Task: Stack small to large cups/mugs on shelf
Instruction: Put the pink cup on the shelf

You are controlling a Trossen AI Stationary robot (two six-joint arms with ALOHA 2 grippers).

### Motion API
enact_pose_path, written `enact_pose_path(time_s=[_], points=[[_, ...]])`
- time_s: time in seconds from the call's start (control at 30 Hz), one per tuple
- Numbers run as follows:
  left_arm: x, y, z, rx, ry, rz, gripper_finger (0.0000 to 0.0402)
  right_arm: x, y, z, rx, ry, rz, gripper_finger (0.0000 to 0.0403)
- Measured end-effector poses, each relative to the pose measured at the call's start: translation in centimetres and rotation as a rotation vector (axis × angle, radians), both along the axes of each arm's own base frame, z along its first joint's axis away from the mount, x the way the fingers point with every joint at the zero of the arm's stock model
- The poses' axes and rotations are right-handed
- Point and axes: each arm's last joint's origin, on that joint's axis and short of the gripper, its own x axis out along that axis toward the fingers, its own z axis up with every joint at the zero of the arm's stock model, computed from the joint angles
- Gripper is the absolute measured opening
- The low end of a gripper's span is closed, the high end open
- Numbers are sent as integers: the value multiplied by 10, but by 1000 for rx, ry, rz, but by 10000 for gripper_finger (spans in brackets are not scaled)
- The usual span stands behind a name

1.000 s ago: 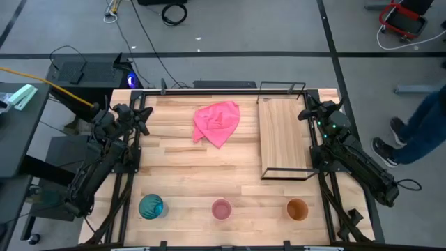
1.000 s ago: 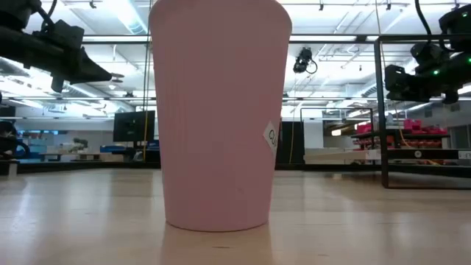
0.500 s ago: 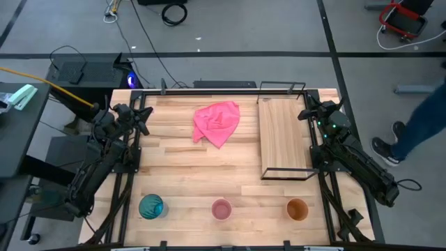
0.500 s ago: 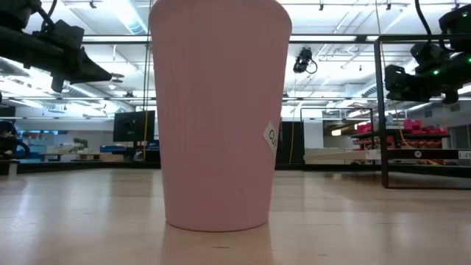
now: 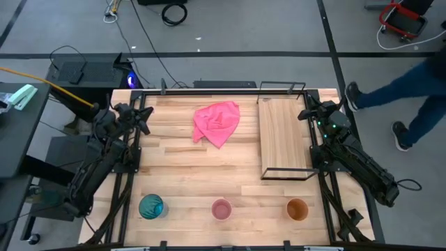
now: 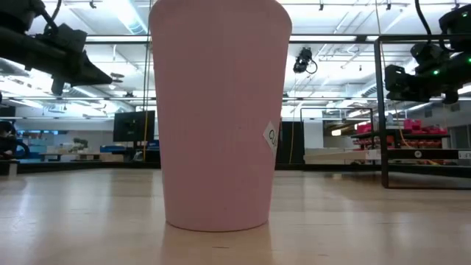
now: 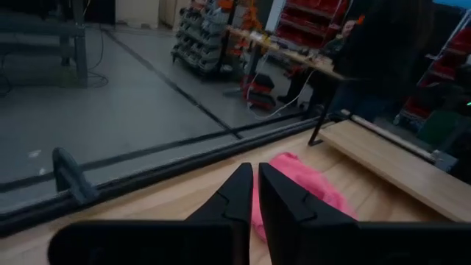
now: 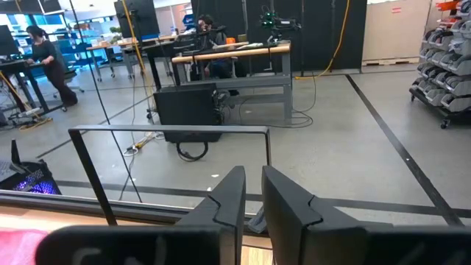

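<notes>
Your left gripper [image 5: 144, 117] and right gripper [image 5: 304, 111] both sit nearly closed, holding nothing, at the table's far edge. The shelf [image 5: 285, 138] lies just beside the right gripper. Teal cup [image 5: 151, 206], pink cup [image 5: 221, 209] and orange cup [image 5: 297, 208] stand well apart from both.

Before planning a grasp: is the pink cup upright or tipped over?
Upright. The pink cup shows its round open mouth from above, and stands on its narrower base in the low view.

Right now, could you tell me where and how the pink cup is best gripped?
Probably across its rim, coming straight down. The pink cup stands upright, mouth open, handleless, its wall tapering downward, with free space toward the teal cup and orange cup.
</notes>
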Motion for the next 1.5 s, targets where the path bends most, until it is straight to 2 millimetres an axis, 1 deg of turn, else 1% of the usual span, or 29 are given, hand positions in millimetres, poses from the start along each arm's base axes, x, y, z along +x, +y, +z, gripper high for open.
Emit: enact_pose_path(time_s=[0.33, 0.7, 0.73, 0.83, 0.93, 1.4, 1.5], points=[[1, 1, 0, -7, 3, 0, 40, 0, 0, 0, 0, 0, 0, 55], [1, 1, 0, -4, 6, -1, 30, 0, 0, 0, 0, 0, 0, 55], [1, 1, 0, 13, 18, -2, 31, 0, 0, 0, 0, 0, 0, 55], [0, 2, 3, 137, 101, -5, 35, 0, 0, 0, 0, 0, 0, 55], [0, 2, 4, 179, 139, -12, 39, 0, 0, 0, 0, 0, 0, 55], [1, 2, 5, 191, 126, -10, 31, 0, 0, 0, 0, 0, 0, 55], [1, 2, 6, 125, 47, 3, 35, 0, 0, 0, 0, 0, 0, 55]])
